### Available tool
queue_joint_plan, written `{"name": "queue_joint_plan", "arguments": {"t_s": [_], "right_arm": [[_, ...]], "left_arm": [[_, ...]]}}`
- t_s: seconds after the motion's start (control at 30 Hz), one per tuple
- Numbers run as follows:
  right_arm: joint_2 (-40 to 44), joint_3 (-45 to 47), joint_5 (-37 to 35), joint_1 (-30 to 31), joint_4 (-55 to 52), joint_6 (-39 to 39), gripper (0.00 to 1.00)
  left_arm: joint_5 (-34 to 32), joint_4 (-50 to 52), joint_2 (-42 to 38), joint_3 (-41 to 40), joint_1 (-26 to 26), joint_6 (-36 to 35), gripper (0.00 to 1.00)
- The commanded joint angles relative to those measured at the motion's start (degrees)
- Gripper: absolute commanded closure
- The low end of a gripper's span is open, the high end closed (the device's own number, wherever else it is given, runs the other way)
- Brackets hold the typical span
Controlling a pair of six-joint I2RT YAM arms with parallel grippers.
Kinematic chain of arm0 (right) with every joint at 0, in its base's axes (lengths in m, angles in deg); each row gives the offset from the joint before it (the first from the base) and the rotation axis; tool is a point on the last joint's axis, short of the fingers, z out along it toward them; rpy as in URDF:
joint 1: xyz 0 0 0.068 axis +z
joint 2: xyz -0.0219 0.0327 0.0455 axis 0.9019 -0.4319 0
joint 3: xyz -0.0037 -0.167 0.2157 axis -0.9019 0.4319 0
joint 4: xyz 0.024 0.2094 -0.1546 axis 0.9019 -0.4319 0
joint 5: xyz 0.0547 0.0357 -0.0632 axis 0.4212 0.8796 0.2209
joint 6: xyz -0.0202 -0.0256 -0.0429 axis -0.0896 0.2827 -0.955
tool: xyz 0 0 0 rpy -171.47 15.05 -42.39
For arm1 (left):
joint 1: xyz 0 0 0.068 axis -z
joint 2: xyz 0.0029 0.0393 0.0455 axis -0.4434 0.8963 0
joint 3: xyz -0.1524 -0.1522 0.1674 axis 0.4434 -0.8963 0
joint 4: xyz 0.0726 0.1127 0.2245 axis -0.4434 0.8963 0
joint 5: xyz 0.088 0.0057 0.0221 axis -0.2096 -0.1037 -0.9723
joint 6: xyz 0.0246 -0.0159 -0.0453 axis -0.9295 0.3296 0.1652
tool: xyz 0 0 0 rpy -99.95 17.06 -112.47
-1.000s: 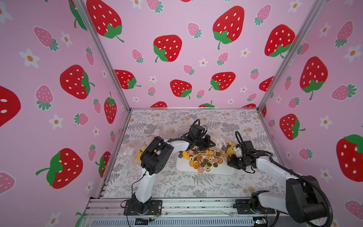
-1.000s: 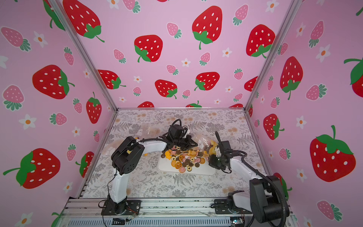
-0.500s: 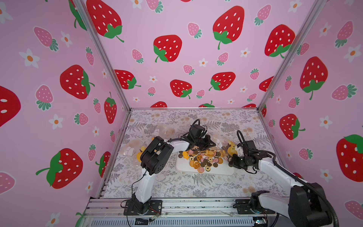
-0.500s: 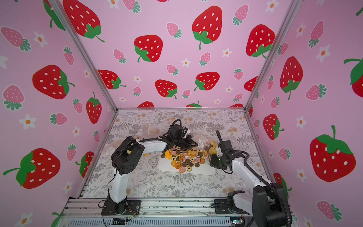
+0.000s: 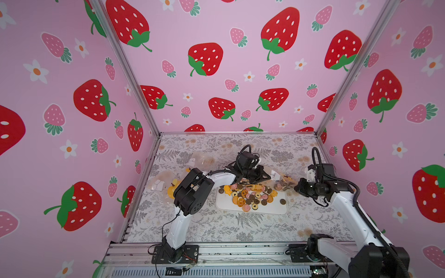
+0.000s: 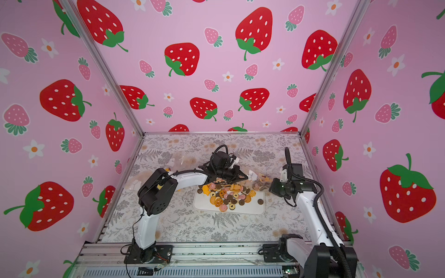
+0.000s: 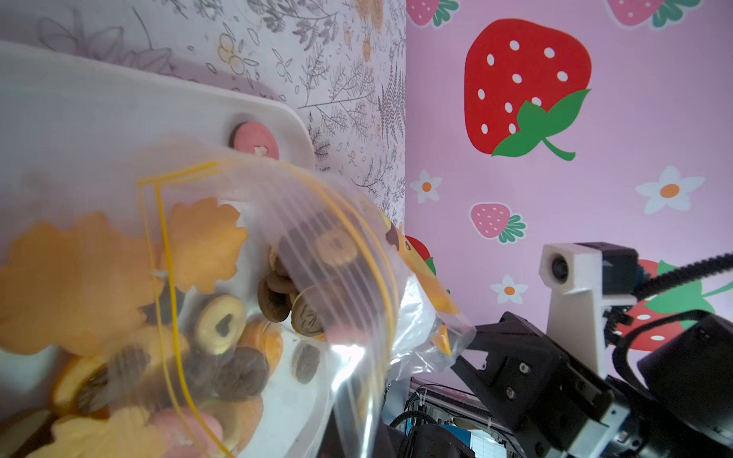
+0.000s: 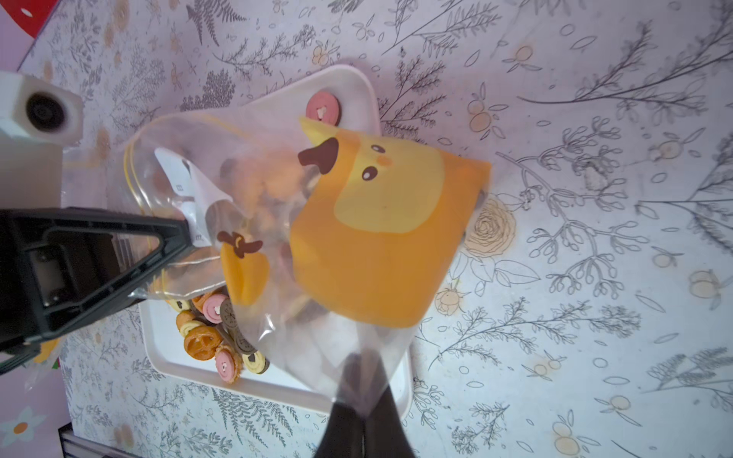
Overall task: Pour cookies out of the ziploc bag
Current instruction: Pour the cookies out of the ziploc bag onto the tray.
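The clear ziploc bag [image 5: 283,183], printed with an orange chick [image 8: 377,222], hangs over the right end of the white tray [image 5: 274,211]. My left gripper [image 5: 266,177] is shut on the bag's yellow-lined mouth edge [image 8: 186,234]. My right gripper [image 8: 361,400] is shut on the bag's bottom corner, off the tray's right side in both top views [image 6: 272,189]. Many cookies [image 5: 248,192] in tan, orange, brown and pink lie heaped on the tray. Several cookies [image 7: 222,323] still sit inside the bag near its open mouth.
Other clear bags lie at the left of the table: one with white blocks [image 5: 157,184], one further back [image 5: 202,160], and an orange item [image 5: 172,190] beside my left arm's elbow. A lone brown cookie [image 5: 282,201] rests near the tray's right edge.
My right gripper closed on the bag's bottom corner and drew it to the right and away, off the tray's right edge. The left gripper kept its hold.
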Motion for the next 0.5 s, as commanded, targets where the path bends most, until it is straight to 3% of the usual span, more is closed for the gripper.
{"name": "queue_joint_plan", "arguments": {"t_s": [0.0, 0.47], "right_arm": [[-0.3, -2.9, 1.8, -2.0, -2.8, -3.1, 1.00], [-2.2, -8.5, 3.3, -3.8, -3.5, -3.9, 1.00]], "left_arm": [[1.1, 1.4, -2.8, 1.8, 0.5, -0.6, 1.00], [0.9, 2.9, -6.0, -1.1, 0.8, -1.8, 1.00]]}}
